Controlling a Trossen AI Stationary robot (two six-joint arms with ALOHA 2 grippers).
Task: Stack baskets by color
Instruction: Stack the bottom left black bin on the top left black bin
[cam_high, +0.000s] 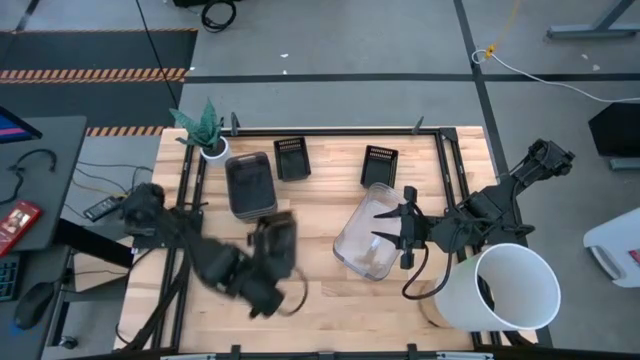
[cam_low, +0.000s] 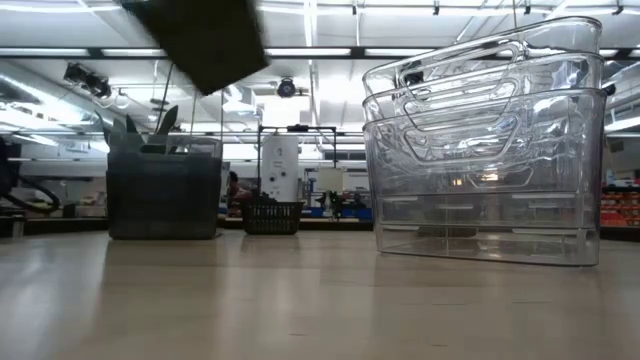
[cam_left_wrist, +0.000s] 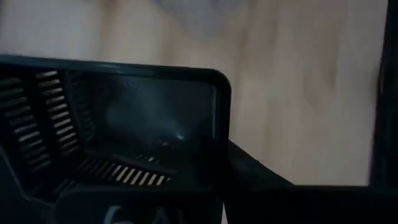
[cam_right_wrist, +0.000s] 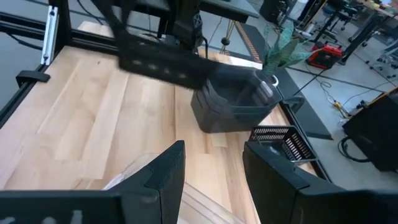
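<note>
High view: left gripper (cam_high: 268, 262) is clamped on a black slotted basket (cam_high: 274, 242), just in front of the smoky grey stack (cam_high: 250, 185). Right gripper (cam_high: 392, 227), fingers parted, holds nothing, over the clear stack (cam_high: 370, 232).
Low view: black basket (cam_low: 205, 38) hangs clear of the table (cam_low: 300, 300), above the grey stack (cam_low: 165, 190).
Left wrist view: basket wall (cam_left_wrist: 124, 124) pinched.
</note>
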